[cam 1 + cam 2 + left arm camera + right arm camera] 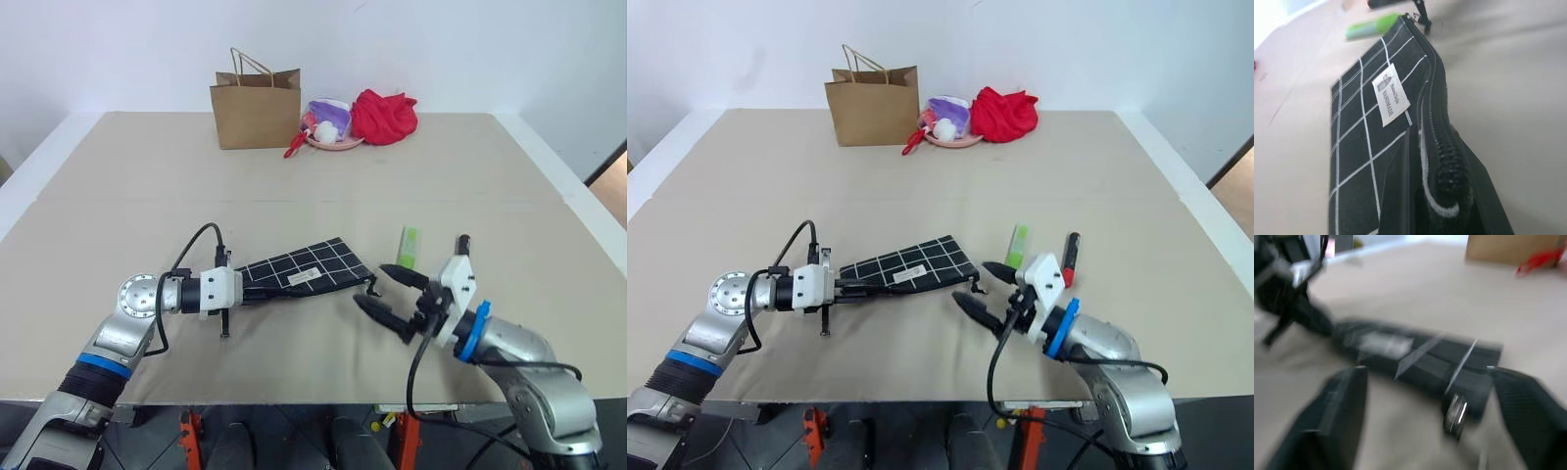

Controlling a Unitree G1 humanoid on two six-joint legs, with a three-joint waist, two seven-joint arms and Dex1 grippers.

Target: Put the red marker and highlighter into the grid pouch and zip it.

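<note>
grid pouch: flat black fabric with a white grid, small white label on the face and a chunky black zip along one long edge. It's lying mid-counter, its left end pinched in the left hand, so it sits a bit tilted rather than flat.
zipper pull: dangling off the pouch's right end, just in front of the right hand's fingers, not touching them as far as I can see.
left hand: clamped tight on the pouch's left end, pointing across toward the right.
right hand: fingers spread wide, nothing in them, aimed at the pouch's right end and sitting just off it.
highlighter: short, chunky, pale green body with a brighter green cap, lying on the counter just past the right hand, near the pouch's right end.
red marker: slim black barrel with a red end, on the counter just right of the highlighter, slightly apart from it.
counter: plain beige top.
far edge: brown paper bag, pink plate with bits on it, red cloth.
</note>
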